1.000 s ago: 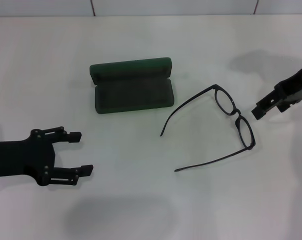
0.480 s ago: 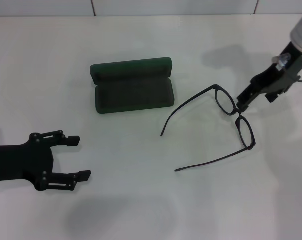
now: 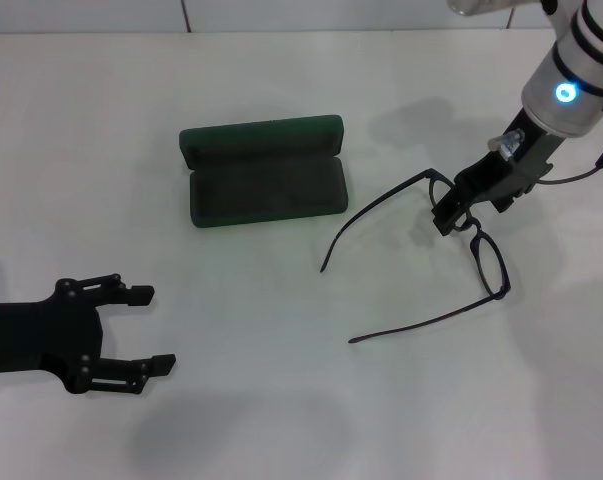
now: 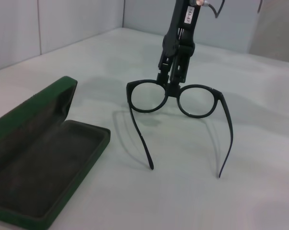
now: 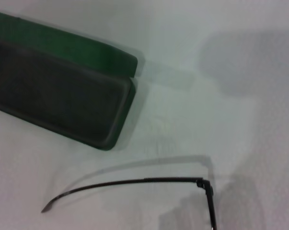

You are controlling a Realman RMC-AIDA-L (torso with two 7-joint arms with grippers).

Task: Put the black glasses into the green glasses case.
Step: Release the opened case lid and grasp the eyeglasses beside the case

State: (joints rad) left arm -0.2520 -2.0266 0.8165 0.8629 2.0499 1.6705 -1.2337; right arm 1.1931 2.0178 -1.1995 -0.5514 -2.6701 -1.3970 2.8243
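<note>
The step in hand looks like the pick-up: the right gripper (image 3: 447,219) is down on the black glasses (image 3: 478,250), its tip at the bridge between the 2 lenses. In the left wrist view the 2 narrow fingers (image 4: 174,75) appear to straddle the bridge, but whether they have clamped on it I cannot tell. The glasses lie unfolded on the white table (image 3: 281,400), directly under the gripper, both temple arms spread and pointing away from it toward the robot's left.

The green glasses case (image 3: 264,172) lies well apart from that gripper, off to its left, lid swung back and the dark lining bare (nothing in it yet).

The next move, I judge, calls for a firm pinch at the bridge, a lift, then a carry across to the case; the splayed arms may not fit the tray unfolded.

The left gripper (image 3: 151,328) hovers far from both, jaws spread, idle.

Count: 1 pair of glasses, 1 case, 2 grippers.
</note>
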